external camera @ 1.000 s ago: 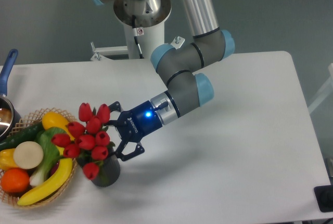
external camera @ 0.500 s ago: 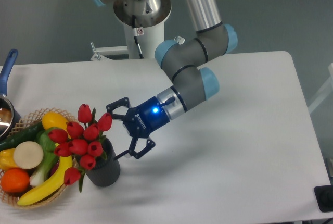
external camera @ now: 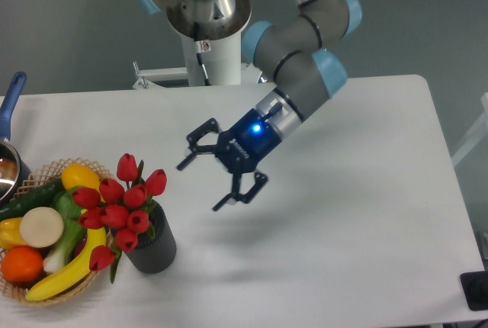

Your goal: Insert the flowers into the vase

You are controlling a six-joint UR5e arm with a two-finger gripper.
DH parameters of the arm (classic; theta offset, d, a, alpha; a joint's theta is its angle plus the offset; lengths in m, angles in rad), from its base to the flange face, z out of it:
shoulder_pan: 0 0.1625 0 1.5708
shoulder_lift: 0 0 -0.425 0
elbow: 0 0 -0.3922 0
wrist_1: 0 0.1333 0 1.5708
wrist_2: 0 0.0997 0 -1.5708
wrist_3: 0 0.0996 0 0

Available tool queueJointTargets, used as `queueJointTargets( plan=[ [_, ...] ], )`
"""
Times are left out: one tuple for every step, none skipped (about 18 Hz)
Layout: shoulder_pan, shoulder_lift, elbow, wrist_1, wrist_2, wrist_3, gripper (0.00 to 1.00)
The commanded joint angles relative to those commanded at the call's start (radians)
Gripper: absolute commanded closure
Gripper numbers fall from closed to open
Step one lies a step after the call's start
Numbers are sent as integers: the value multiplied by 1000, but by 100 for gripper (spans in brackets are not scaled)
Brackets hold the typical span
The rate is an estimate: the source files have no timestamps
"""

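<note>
Flowers (external camera: 122, 207) sat in the vase (external camera: 155, 246), near the front-left corner of the table (external camera: 366, 191), heads leaning left over the rim toward the fruit basket (external camera: 46, 267), likely because the bunch is wider than the mouth. Gripper (external camera: 221, 175) hung above the table middle, well apart from the vase, fingers spread wide, holding nothing. Judgement: insertion looked done; the open, raised jaws suit a clear exit without snagging the blooms.

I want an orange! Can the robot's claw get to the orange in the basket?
Probably yes. The orange lies uncovered at the basket's near edge, open from above. The gripper is open and empty, but the flowers stand between them.
</note>
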Motion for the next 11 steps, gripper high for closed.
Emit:
queueJointTargets(
  plan=[
    [20, 8, 3, 0, 43, 0, 0],
    [43, 14, 9, 0, 95, 2, 0],
    [64, 14, 21, 0, 152, 3, 0],
    [83, 14, 38, -2, 219, 3, 0],
    [98, 14, 54, 0, 285, 3, 0],
    [120, 6, 72, 3, 357, 5, 0],
    [121, -3, 90, 2, 399, 6, 0],
    [131, -21, 110, 2, 458, 9, 0],
    [138, -37, 126, 2, 541, 12, 0],
    [144, -40, 133, 0, 628, 12, 0],
    [146, -43, 129, 2, 693, 12, 0]
  ],
)
